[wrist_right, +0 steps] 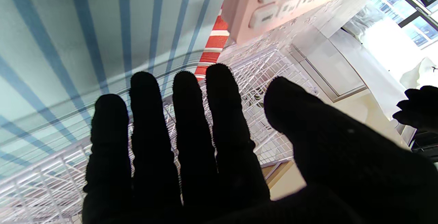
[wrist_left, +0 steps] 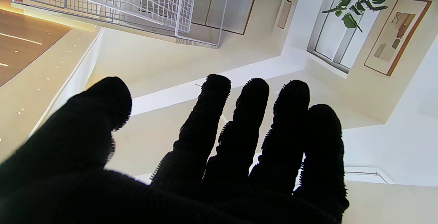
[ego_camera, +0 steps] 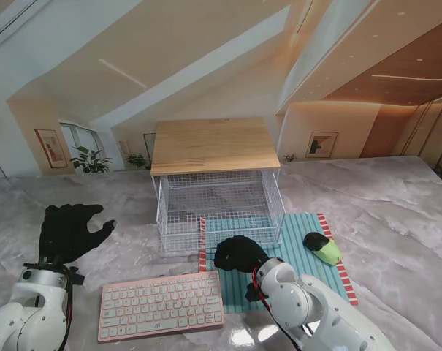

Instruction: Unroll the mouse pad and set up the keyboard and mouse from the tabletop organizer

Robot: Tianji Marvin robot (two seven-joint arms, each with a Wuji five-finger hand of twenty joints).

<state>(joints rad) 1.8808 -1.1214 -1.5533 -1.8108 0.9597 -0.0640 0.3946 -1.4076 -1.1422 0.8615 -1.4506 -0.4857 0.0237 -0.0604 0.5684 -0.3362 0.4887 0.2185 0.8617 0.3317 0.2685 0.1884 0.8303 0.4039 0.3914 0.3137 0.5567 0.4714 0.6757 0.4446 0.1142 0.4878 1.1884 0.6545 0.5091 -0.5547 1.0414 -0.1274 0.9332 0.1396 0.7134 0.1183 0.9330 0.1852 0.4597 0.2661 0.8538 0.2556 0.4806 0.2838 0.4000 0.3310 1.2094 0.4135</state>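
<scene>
The striped teal mouse pad (ego_camera: 301, 252) with red-white edges lies flat in front of the wire organizer (ego_camera: 219, 208), which has a wooden top. A pink keyboard (ego_camera: 161, 305) sits nearer to me, its right end touching the pad's left edge. A black and lime mouse (ego_camera: 321, 247) rests on the pad's right side. My right hand (ego_camera: 239, 254) is partly closed, low over the pad's left part; its wrist view shows the pad (wrist_right: 51, 46), keyboard corner (wrist_right: 273, 1) and the organizer's mesh (wrist_right: 273, 80). My left hand (ego_camera: 71, 230) is open, off to the left, holding nothing.
The table (ego_camera: 396, 212) is grey marble. The organizer's wire basket (wrist_left: 130, 1) stands at the middle back and looks bare inside. Walls and ceiling fill the left wrist view beyond my left hand's fingers (wrist_left: 212, 121).
</scene>
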